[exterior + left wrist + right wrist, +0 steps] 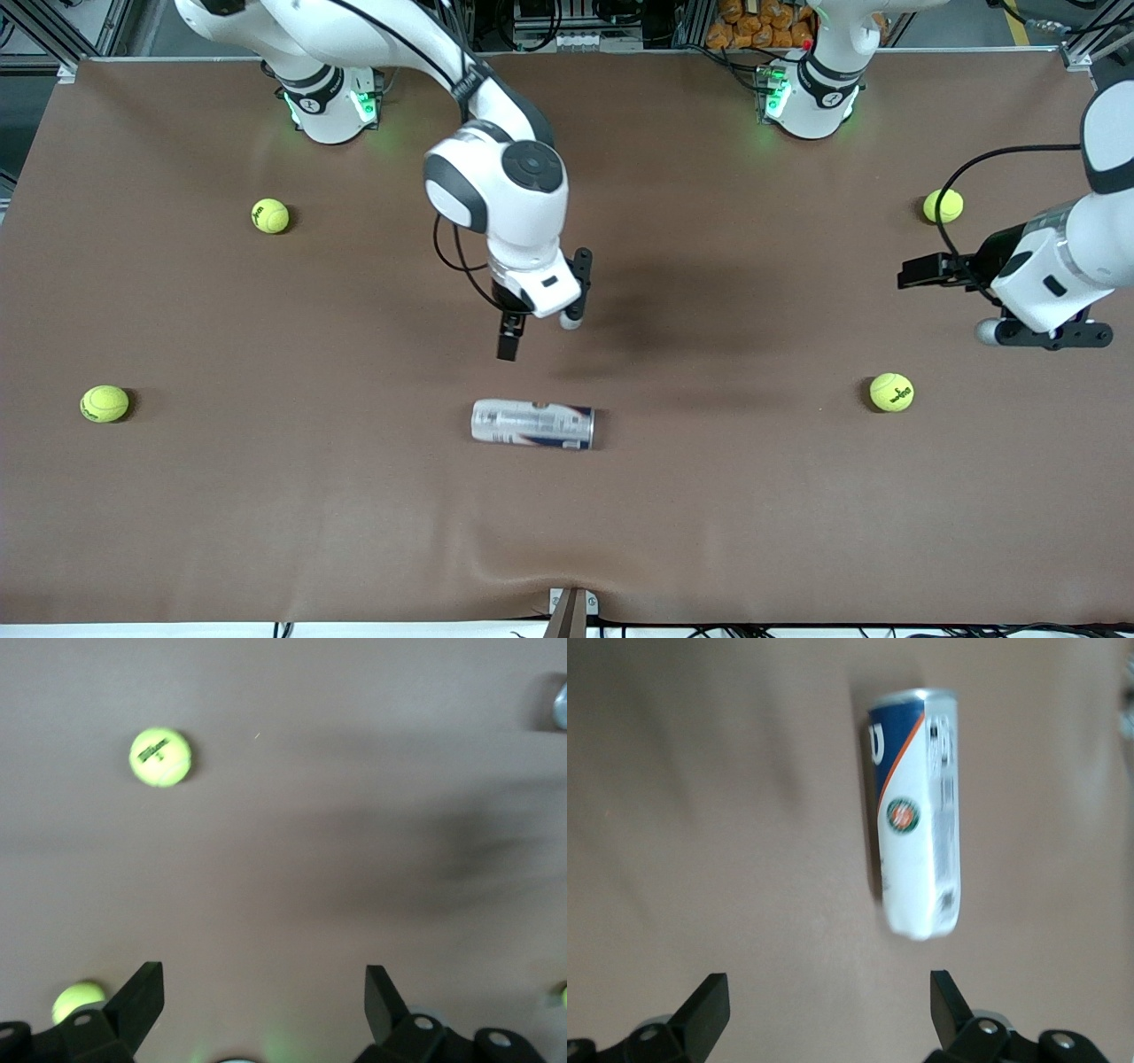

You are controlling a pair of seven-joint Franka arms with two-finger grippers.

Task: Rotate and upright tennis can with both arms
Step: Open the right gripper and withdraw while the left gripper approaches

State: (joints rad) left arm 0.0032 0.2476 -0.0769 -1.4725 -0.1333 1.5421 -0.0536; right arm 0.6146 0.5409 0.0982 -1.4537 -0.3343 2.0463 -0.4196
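The tennis can [532, 424] lies on its side on the brown table cloth, its long axis running between the two arms' ends of the table. In the right wrist view the tennis can [915, 815] shows its white and navy label and a small round emblem. My right gripper [510, 341] hangs open over bare cloth close to the can, and nothing sits between its fingers [709, 1010]. My left gripper [917, 270] is open and empty, held high over the cloth at the left arm's end of the table. It points nearly straight down, well away from the can.
Several yellow-green tennis balls lie scattered on the table: two toward the right arm's end [270, 215] [104, 403] and two toward the left arm's end [943, 206] [891, 392]. More than one ball [159, 757] shows in the left wrist view.
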